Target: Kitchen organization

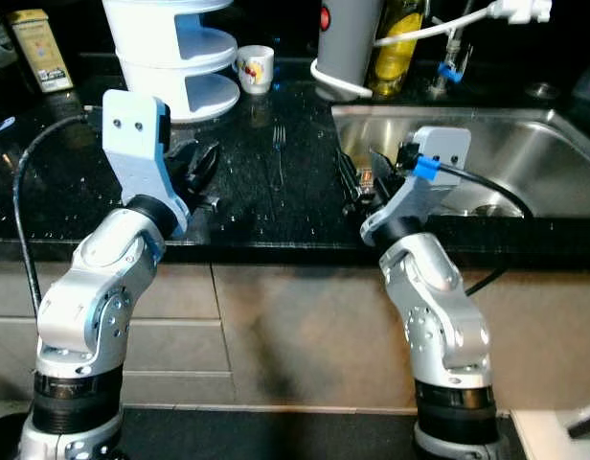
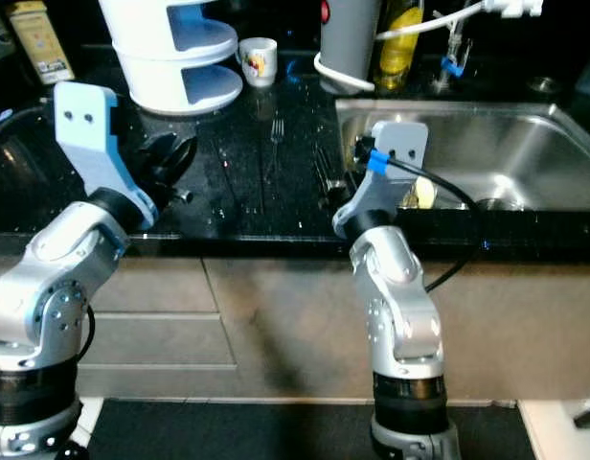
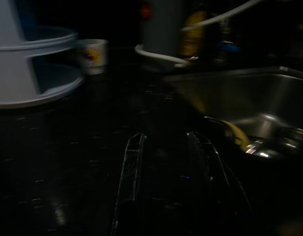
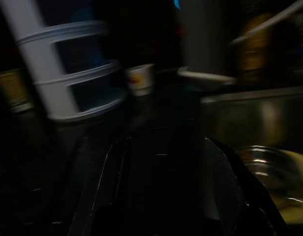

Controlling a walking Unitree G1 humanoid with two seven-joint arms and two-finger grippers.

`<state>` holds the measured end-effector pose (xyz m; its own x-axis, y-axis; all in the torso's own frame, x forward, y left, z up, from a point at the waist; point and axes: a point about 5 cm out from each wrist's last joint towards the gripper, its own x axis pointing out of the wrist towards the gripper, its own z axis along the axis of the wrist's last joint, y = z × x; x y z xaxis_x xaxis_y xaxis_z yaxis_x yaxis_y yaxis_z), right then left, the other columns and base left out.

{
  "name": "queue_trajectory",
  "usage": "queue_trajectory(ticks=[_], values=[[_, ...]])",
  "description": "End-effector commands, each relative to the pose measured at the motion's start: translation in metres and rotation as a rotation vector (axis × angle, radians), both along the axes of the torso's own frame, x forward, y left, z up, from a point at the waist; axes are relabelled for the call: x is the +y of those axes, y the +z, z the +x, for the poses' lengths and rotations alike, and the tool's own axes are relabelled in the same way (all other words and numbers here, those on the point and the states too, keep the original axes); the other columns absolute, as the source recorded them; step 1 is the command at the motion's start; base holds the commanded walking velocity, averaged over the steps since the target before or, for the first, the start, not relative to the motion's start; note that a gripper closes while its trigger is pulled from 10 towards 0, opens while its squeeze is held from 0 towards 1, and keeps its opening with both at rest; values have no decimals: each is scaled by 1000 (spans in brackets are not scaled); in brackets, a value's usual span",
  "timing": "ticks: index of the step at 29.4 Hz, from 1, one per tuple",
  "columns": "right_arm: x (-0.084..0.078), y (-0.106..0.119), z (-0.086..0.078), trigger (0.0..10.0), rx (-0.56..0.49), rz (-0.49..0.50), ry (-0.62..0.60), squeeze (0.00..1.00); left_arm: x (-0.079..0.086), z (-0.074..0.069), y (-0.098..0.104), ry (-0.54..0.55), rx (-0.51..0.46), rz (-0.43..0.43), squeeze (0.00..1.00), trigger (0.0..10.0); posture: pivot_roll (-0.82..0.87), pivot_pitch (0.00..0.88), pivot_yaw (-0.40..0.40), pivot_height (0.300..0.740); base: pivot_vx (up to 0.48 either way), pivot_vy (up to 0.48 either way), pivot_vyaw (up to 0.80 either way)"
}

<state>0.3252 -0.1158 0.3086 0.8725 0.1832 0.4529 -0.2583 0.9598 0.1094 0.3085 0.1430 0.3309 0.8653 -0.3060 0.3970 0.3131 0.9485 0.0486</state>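
From my seat I can read no word, number or brand anywhere. The yellow packet (image 1: 41,48) at the far left of the worktop (image 1: 247,206) carries dark print, but it is too small and soft to make out. The small white cup (image 1: 256,68) beside the white tiered stand (image 1: 175,57) bears a coloured picture (red and yellow, no letters that I can tell). The yellow bottle (image 1: 396,43) behind the sink (image 1: 487,153) has a label I cannot read. Both wrist views are too dark for any lettering.
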Motion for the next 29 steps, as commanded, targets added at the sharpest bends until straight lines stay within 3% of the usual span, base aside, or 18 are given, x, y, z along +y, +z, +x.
queue_trajectory(ticks=[1,14,18,23,29], values=[[2,0,-2,10000,2,12,15,0,5,-1,-2,23,14,12,0,10000,15,182,-12,740,0,0,0],[2,-1,-1,10000,16,11,17,0,18,2,-9,51,80,41,0,10000,18,188,-21,740,0,0,0],[2,-3,-1,10000,25,13,15,0,16,1,-11,18,115,80,0,10000,19,188,-20,740,0,0,0],[2,-6,-1,10000,35,18,13,0,14,0,-11,-4,130,71,0,10000,26,183,-12,740,0,480,0],[2,-10,-2,10000,47,30,7,0,12,-1,-13,-28,155,77,0,10000,36,178,1,740,0,0,0]])
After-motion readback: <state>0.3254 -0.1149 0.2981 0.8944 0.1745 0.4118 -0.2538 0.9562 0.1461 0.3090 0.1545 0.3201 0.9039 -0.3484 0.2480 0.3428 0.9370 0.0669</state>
